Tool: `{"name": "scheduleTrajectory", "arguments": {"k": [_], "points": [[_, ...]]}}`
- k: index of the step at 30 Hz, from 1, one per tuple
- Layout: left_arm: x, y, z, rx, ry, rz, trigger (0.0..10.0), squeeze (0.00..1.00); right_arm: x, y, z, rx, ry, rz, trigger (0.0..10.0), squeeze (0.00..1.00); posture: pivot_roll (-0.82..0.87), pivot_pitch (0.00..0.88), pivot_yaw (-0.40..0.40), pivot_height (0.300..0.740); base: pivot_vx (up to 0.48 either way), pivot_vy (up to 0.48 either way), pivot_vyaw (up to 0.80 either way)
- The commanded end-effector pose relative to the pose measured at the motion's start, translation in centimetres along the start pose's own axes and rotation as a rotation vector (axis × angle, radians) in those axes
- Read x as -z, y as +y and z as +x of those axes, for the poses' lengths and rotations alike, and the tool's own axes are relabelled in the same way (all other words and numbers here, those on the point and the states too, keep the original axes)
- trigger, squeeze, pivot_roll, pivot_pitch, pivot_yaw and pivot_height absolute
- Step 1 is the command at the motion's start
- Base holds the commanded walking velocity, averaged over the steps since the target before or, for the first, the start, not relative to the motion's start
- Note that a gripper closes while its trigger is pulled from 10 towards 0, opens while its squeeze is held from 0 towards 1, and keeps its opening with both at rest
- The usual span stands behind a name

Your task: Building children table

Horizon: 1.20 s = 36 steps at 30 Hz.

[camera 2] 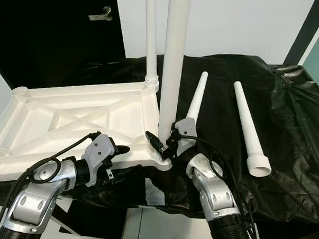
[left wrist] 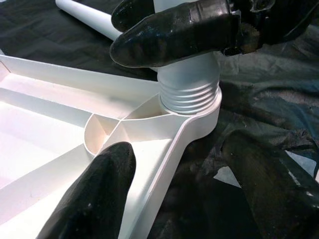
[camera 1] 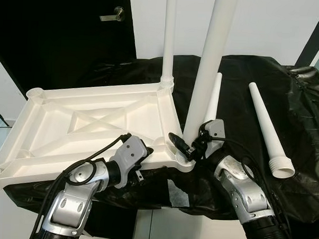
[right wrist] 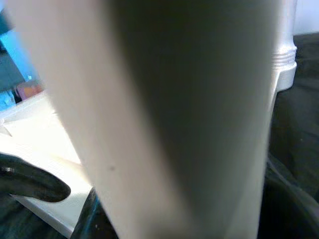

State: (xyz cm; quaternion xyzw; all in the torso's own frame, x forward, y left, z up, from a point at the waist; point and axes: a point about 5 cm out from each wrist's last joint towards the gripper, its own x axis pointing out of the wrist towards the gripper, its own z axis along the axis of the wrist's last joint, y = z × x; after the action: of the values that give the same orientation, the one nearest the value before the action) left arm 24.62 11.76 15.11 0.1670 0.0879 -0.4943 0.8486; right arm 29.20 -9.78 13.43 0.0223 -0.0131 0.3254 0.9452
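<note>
**White table top upside down, two legs standing in its corners**

Left eye view: the white plastic table top (camera 1: 96, 122) lies underside up on a surface draped in a black sheet (camera 1: 302, 131), its ribs forming a cross. One leg (camera 1: 169, 40) stands upright in the far corner socket. A second leg (camera 1: 210, 69) stands in the near corner, leaning slightly. The right gripper (camera 1: 187, 144) closes its black fingers around the base of that near leg. The left gripper (camera 1: 142, 150) sits at the near edge of the table top, beside that corner. Two loose legs (camera 1: 265, 124) lie on the sheet to the right, wide threaded ends toward the robot.

Right eye view: behind the table top are a white wall (camera 2: 237, 27) and a dark door with a metal lever handle (camera 2: 100, 13).

Left wrist view: the left gripper's fingers (left wrist: 94, 199) are spread apart, one over the inside of the table top, the other outside the rim, holding nothing. The near leg's threaded end sits in the corner socket (left wrist: 192, 107).

Right wrist view: the near leg is very close and blurred.
</note>
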Motion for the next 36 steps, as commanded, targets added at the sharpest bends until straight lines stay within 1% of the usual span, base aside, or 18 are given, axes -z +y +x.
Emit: {"name": "scheduleTrajectory", "arguments": {"k": [1, 6, 11, 13, 14, 16, 17, 19, 21, 22, 23, 25, 26, 28, 30, 36], "points": [[-0.6, 0.9, -0.3, -0.140, -0.015, 0.027, 10.0, 0.00, 2.9, 0.5, -0.3, 0.024, 0.103, 0.193, 10.0, 0.00, 0.02, 0.000, 0.036, 0.740, 0.000, 0.000, 0.00], [-0.6, 0.9, -0.3, -0.139, -0.016, 0.028, 10.0, 0.00, 2.9, 0.5, -0.3, 0.034, 0.099, 0.203, 10.0, 0.00, 0.02, 0.000, 0.039, 0.740, 0.000, 0.000, 0.00], [-0.6, 0.9, -0.3, -0.138, -0.016, 0.030, 10.0, 0.00, 2.8, 0.6, -0.2, 0.024, 0.102, 0.181, 10.0, 0.00, 0.02, 0.000, 0.040, 0.740, 0.000, 0.000, 0.00], [-0.6, 0.9, -0.2, -0.139, -0.016, 0.032, 10.0, 0.00, 2.9, 0.9, -0.3, -0.003, 0.121, 0.092, 10.0, 0.00, 0.02, 0.000, 0.039, 0.740, 0.000, 0.000, 0.00], [-0.6, 0.9, -0.2, -0.139, -0.016, 0.032, 10.0, 0.00, 2.9, 0.9, -0.3, -0.003, 0.121, 0.092, 10.0, 0.00, 0.02, 0.000, 0.039, 0.740, 0.000, 0.000, 0.00], [-0.6, 0.9, -0.3, -0.139, -0.016, 0.034, 10.0, 0.00, 3.0, 1.3, -0.3, 0.013, 0.130, 0.049, 10.0, 0.00, 0.03, 0.000, 0.035, 0.740, 0.000, 0.000, 0.00], [-0.6, 0.9, -0.3, -0.139, -0.016, 0.034, 10.0, 0.00, 3.0, 1.3, -0.3, 0.013, 0.130, 0.049, 10.0, 0.00, 0.03, 0.000, 0.035, 0.740, 0.000, 0.000, 0.00], [-0.6, 0.8, -0.3, -0.144, -0.015, 0.035, 10.0, 0.00, 3.0, 1.9, -0.2, 0.095, 0.125, 0.007, 10.0, 0.00, 0.03, 0.000, 0.030, 0.740, 0.000, 0.000, 0.00], [-0.6, 0.8, -0.3, -0.144, -0.015, 0.035, 10.0, 0.00, 3.0, 1.9, -0.2, 0.095, 0.125, 0.007, 10.0, 0.00, 0.03, 0.000, 0.030, 0.740, 0.000, 0.000, 0.00], [-0.6, 0.8, -0.4, -0.146, -0.016, 0.035, 10.0, 0.00, 3.0, 2.2, -0.1, 0.142, 0.113, -0.016, 10.0, 0.00, 0.03, 0.000, 0.030, 0.740, 0.000, 0.000, 0.00], [-0.6, 0.8, -0.4, -0.146, -0.016, 0.035, 10.0, 0.00, 3.0, 2.2, -0.1, 0.142, 0.113, -0.016, 10.0, 0.00, 0.03, 0.000, 0.030, 0.740, 0.000, 0.000, 0.00], [-0.7, 0.9, -0.4, -0.150, -0.019, 0.036, 10.0, 0.00, 2.8, 2.5, 0.0, 0.344, 0.079, -0.027, 10.0, 0.00, 0.04, 0.000, 0.025, 0.740, 0.000, 0.000, 0.00], [-0.7, 0.9, -0.4, -0.150, -0.019, 0.036, 10.0, 0.00, 2.8, 2.5, 0.0, 0.344, 0.079, -0.027, 10.0, 0.00, 0.04, 0.000, 0.025, 0.740, 0.000, 0.000, 0.00], [-0.7, 0.9, -0.4, -0.152, -0.020, 0.036, 10.0, 0.00, 2.7, 2.5, -0.1, 0.458, 0.064, -0.015, 10.0, 0.00, 0.04, 0.000, 0.026, 0.740, 0.000, 0.000, 0.00], [-0.7, 0.9, -0.4, -0.152, -0.020, 0.037, 10.0, 0.00, 2.5, 2.3, -0.1, 0.478, 0.056, -0.028, 10.0, 0.00, 0.03, 0.000, 0.029, 0.740, 0.000, 0.000, 0.00], [-0.8, 1.0, -0.3, -0.150, -0.020, 0.043, 10.0, 0.00, 2.5, 2.5, -0.5, 0.470, 0.053, -0.045, 10.0, 0.00, 0.03, 0.000, 0.030, 0.740, 0.000, 0.000, 0.00]]}}
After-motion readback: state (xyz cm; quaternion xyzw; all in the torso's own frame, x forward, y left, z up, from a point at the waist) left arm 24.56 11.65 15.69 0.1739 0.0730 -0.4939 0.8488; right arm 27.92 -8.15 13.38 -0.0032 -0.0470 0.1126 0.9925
